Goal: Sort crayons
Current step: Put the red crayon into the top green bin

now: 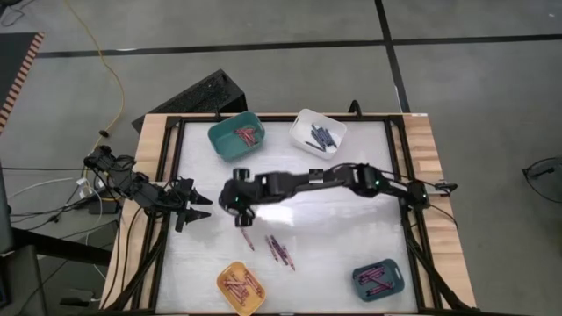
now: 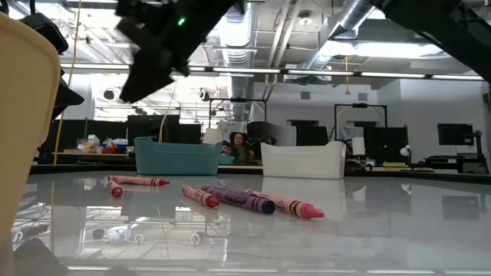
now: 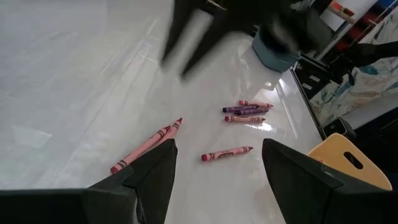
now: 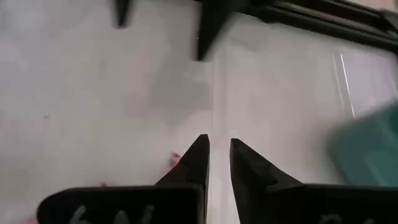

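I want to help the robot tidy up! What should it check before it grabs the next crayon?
1. Loose crayons on the table to sort: ok, several lie there.
2. Right claw free of any crayon: ok, its narrow gap shows only table.
3. Right claw near the crayons: ok, it hangs just beside them.
4. Left claw out of the way: ok, open at the table's left edge.
5. Bins in place: ok, teal bin, white bin and yellow bin sit apart.
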{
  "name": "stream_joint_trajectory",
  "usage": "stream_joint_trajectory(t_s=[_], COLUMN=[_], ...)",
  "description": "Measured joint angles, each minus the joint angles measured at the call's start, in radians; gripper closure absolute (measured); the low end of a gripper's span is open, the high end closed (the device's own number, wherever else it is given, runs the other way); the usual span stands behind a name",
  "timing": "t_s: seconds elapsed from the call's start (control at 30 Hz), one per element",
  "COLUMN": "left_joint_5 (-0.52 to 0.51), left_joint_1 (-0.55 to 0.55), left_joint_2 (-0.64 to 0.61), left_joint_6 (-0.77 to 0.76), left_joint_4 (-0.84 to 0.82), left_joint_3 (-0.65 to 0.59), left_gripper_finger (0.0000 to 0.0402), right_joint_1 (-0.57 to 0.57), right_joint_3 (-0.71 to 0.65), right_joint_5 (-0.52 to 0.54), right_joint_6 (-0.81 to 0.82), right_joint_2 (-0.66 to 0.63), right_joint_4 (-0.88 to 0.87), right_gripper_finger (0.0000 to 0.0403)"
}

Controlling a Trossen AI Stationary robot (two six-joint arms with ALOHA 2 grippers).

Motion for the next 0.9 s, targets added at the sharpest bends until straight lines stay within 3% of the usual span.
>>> stream_joint_trajectory(t_s=[0.37, 0.9], left_joint_5=[0.001, 0.0], left_joint_1=[0.0, 0.0], left_joint_2=[0.0, 0.0], left_joint_6=[0.0, 0.0], left_joint_4=[0.0, 0.0], left_joint_3=[0.0, 0.0], left_gripper_finger=[0.0174, 0.0174], right_joint_1=[-0.014, -0.023], right_joint_3=[-0.001, -0.03], right_joint_5=[-0.021, -0.049], right_joint_6=[0.035, 0.118], right_joint_2=[0.124, 0.167], right_joint_4=[0.081, 0.157], right_gripper_finger=[0.0341, 0.0341])
